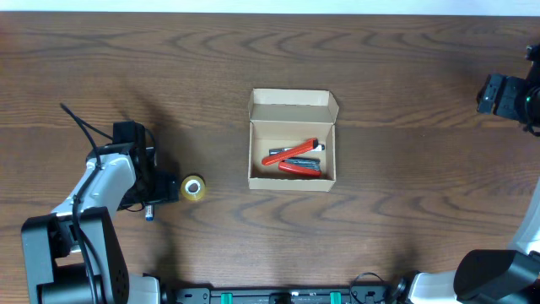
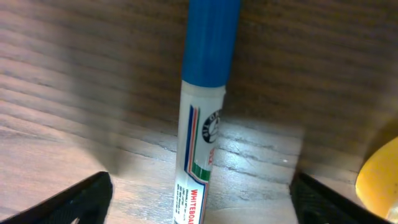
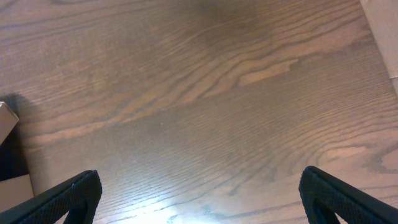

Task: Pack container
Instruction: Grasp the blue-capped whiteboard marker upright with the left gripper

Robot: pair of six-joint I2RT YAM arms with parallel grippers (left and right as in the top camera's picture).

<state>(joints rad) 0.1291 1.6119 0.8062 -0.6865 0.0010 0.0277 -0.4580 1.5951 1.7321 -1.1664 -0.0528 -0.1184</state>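
Overhead view of a dark wood-grain worktop [image 1: 380, 236] with a robot arm at each side. The container [image 1: 291, 183], a small tan cardboard box, sits at the centre with its flap lid open toward the far edge. The right tool [image 3: 202, 202] hangs empty at the far right, fingers apart. The left tool [image 2: 200, 202] is low over the worktop at the left, well apart from the box, its fingers spread either side of a blue-capped whiteboard marker [image 2: 202, 124] without touching it. A small yellow roll [image 1: 193, 188] lies just beside it. Inside the box lie a few red and dark pen-like items [image 1: 295, 160]. Packing looks partly done: marker and roll remain outside, lid not yet closed
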